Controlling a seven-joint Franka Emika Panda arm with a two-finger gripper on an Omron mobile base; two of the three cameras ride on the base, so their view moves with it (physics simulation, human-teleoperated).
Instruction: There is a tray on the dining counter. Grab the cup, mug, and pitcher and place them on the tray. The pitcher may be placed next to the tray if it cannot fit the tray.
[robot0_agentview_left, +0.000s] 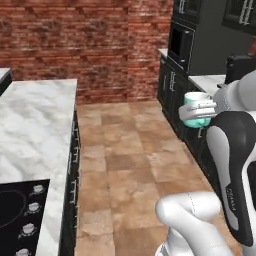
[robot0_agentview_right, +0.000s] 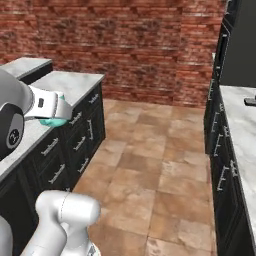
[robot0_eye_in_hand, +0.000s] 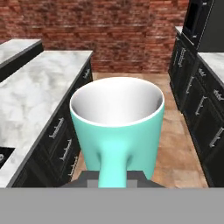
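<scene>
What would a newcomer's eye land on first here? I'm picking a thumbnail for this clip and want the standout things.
First the light teal mug, large in the hand view with its white inside facing the camera and its handle pointing down toward the gripper, which is shut on that handle. In the left base view the mug hangs in the air over the tiled floor. Behind everything runs the red brick wall.

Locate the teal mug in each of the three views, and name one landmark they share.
Left base view: the mug sits right of centre, at mid height, held in the gripper beside the arm's dark joint.
Right base view: a sliver of it peeks out at the left edge, under the white hand.
Hand view: it stands in the centre, upright, handle toward the camera.
Shared landmark: the red brick wall.
</scene>
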